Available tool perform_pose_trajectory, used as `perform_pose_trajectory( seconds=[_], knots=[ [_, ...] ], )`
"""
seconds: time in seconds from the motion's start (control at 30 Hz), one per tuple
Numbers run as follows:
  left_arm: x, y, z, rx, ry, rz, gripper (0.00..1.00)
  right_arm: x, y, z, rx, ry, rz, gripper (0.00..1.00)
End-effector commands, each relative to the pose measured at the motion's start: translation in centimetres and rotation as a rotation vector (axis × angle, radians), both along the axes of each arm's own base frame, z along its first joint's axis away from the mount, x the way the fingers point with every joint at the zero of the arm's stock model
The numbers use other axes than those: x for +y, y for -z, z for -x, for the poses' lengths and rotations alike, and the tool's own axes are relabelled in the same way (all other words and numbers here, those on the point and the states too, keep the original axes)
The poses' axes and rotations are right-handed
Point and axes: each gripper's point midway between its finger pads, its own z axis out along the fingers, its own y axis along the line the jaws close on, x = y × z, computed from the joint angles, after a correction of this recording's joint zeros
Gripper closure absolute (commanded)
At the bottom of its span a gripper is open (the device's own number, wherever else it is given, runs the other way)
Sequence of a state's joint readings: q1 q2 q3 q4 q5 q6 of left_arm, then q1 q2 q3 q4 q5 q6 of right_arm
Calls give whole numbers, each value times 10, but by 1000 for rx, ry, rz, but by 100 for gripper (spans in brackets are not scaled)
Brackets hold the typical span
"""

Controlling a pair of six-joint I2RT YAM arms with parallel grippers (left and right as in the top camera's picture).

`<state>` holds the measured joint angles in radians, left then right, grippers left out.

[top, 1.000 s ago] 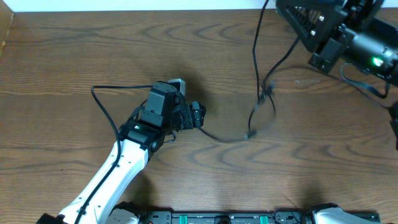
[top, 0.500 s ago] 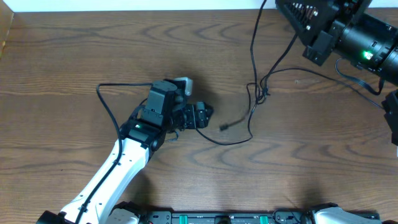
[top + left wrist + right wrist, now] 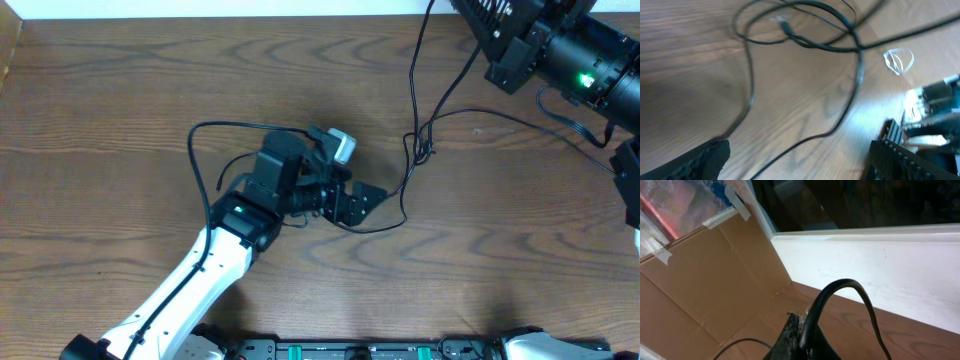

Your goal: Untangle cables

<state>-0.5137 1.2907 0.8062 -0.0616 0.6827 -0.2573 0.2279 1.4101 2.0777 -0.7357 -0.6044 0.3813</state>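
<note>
The thin black cables (image 3: 422, 146) form a small knot right of the table's centre. One strand rises to my right gripper (image 3: 805, 327), which is shut on the black cable (image 3: 840, 287) near the table's far edge. A loop runs down and left to my left gripper (image 3: 358, 200). In the left wrist view the left gripper (image 3: 800, 160) is open, its fingers wide apart well above the wood. One cable strand (image 3: 840, 125) lies between them, and the knot (image 3: 795, 35) is ahead. A small whitish strand (image 3: 898, 59) lies beside the cables.
The left arm's own thicker black wire (image 3: 225, 130) loops over the table at centre left. A white wall (image 3: 880, 270) and cardboard (image 3: 705, 275) stand beyond the far edge. The right arm's body (image 3: 560, 60) fills the top right corner.
My left arm has moved right, up to the cable loop and over its loose plug end. The knot and its strands have shifted slightly. The right gripper still holds its strand.
</note>
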Motion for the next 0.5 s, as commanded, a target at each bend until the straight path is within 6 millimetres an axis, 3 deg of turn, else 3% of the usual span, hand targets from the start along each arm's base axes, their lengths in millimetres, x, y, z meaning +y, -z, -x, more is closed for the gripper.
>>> perform_pose_trajectory(
  seconds=[0.0, 0.2, 0.37, 0.47],
  knots=[
    [-13, 0, 10, -49, 59, -14, 5, -1, -1, -2, -6, 13, 0, 99],
    [-29, -4, 21, -83, 103, -5, 5, -4, 0, -4, 6, 22, -4, 99],
    [-31, 19, 3, -136, -15, -131, 5, -2, 0, -2, 19, 9, -18, 99],
    [-45, 29, 2, -148, 1, -135, 5, -1, 0, -2, 22, 3, -20, 99]
  ],
)
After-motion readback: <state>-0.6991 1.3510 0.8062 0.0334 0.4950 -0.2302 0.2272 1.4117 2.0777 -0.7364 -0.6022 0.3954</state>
